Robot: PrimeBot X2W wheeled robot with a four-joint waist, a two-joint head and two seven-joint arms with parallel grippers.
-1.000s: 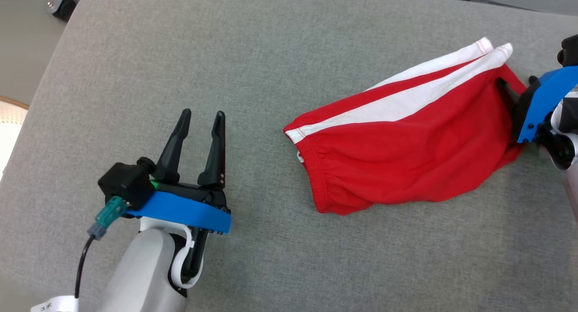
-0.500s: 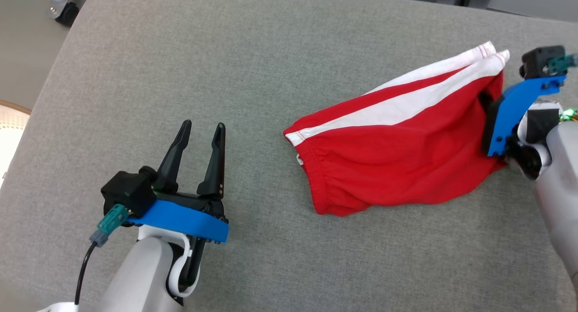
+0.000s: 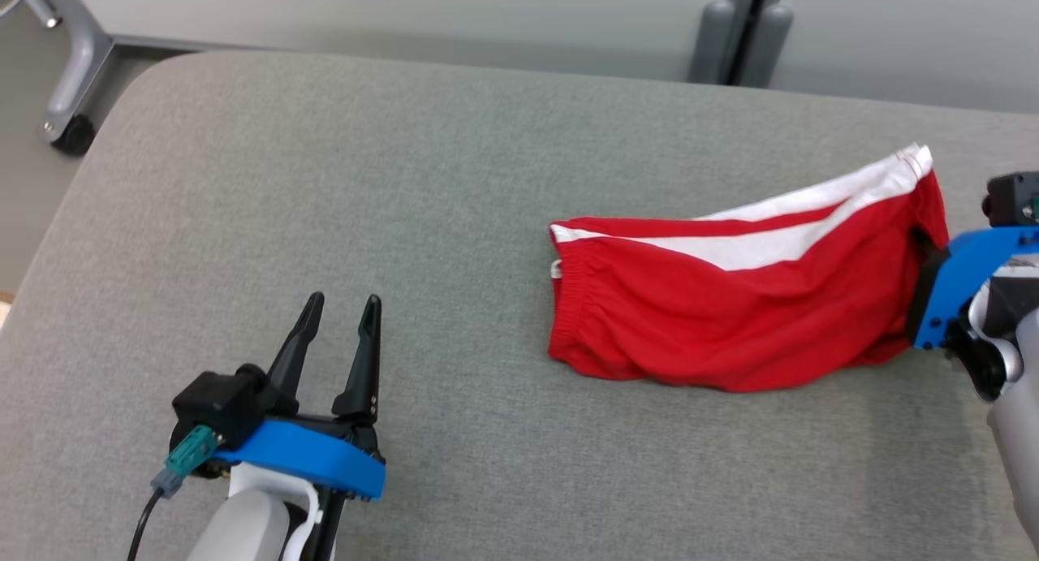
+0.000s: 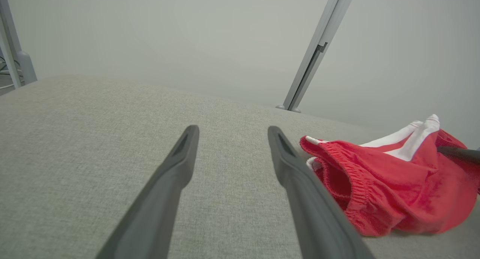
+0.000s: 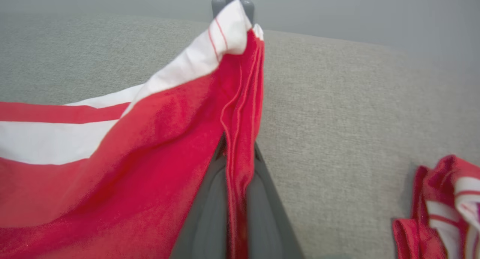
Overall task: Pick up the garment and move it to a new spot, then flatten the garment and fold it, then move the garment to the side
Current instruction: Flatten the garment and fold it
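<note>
Red shorts [image 3: 730, 317] stretch left from the right gripper [image 5: 240, 148], clamped on their hem. Well apart, the left gripper [image 3: 343, 299] gapes empty.

Surface: grey fabric-covered table [image 3: 325, 179] is bearing everything.
On it, right side: red garment [image 3: 730, 317] with white stripes is lying crumpled.
Beside that: another red-and-white cloth [image 5: 442, 214] is resting bunched.

**Even, diffuse light across three views**

Bright, soft illumination with no glare. The garment [image 3: 730, 301] casts only a faint, soft-edged shadow on the grey fabric surface [image 3: 406, 179]. Focus fails close to each wrist lens: the left gripper [image 4: 233, 128] sharpens toward its tips, and the cloth around the right gripper [image 5: 239, 144] is blurred.
</note>
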